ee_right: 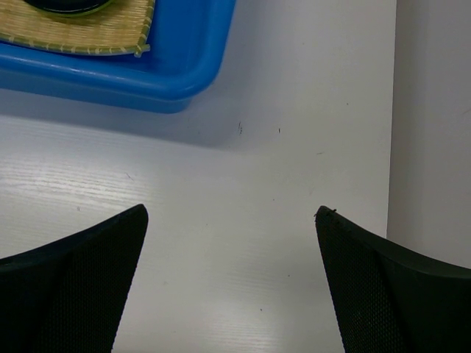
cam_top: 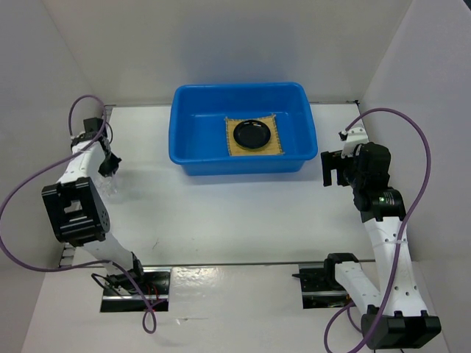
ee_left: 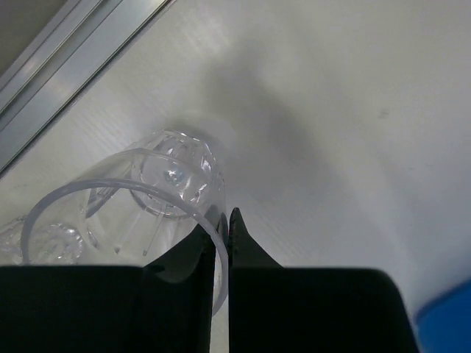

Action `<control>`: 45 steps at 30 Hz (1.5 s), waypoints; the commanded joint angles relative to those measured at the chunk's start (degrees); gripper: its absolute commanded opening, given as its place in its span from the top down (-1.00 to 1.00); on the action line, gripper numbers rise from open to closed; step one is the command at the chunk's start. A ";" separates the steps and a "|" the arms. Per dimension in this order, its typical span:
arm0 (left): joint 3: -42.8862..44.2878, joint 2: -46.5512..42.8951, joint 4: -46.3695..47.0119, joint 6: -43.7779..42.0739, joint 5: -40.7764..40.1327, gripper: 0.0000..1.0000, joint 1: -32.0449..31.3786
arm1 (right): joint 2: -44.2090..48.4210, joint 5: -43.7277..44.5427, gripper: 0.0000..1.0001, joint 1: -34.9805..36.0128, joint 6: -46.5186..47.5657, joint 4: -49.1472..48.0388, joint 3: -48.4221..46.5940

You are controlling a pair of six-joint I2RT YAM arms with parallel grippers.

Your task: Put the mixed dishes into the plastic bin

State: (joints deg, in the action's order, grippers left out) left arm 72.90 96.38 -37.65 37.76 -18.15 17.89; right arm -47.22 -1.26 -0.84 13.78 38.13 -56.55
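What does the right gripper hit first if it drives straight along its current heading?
Most likely the bare white table. The open right gripper points down at it, just right of the near corner of the large blue plastic bin. Depth is unclear, so it might clip that corner.

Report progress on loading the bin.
Done: the mat and black plate lie in the bin. In hand: the left gripper pinches the wall of a clear cup, outside the bin. Left: that cup and the other clear glassware on the table go in. The right gripper is open and empty.
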 commanded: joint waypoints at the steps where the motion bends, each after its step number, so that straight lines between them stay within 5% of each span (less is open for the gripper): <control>1: 6.71 -7.07 0.21 -0.32 -1.10 1.00 -3.99 | 0.55 -0.59 -0.98 -0.92 0.46 -2.62 0.39; 7: 22.25 -13.85 5.66 -2.86 10.66 1.00 -12.86 | 0.55 -0.59 -0.98 -0.92 0.46 -2.62 0.39; 16: 55.10 13.15 -7.21 -10.14 11.13 0.93 -31.41 | 0.55 -0.59 -0.98 -1.44 0.46 -2.62 0.39; 19: 79.81 28.01 -16.56 -12.88 4.82 0.93 -36.32 | 0.03 -0.59 -0.98 -1.44 0.46 -2.62 0.39; 36: 94.17 56.36 -12.53 -8.31 8.04 0.81 -37.75 | -3.14 -0.59 -0.98 -2.84 0.46 -1.57 0.39; 45: 95.49 59.45 -12.54 -8.31 7.52 0.75 -37.67 | -4.19 -1.12 -0.98 -3.38 0.46 -1.57 -0.13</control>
State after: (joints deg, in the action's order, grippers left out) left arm 166.01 156.09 -52.03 28.88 -11.00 -20.08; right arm -50.94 -2.15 -3.79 14.00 38.13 -56.55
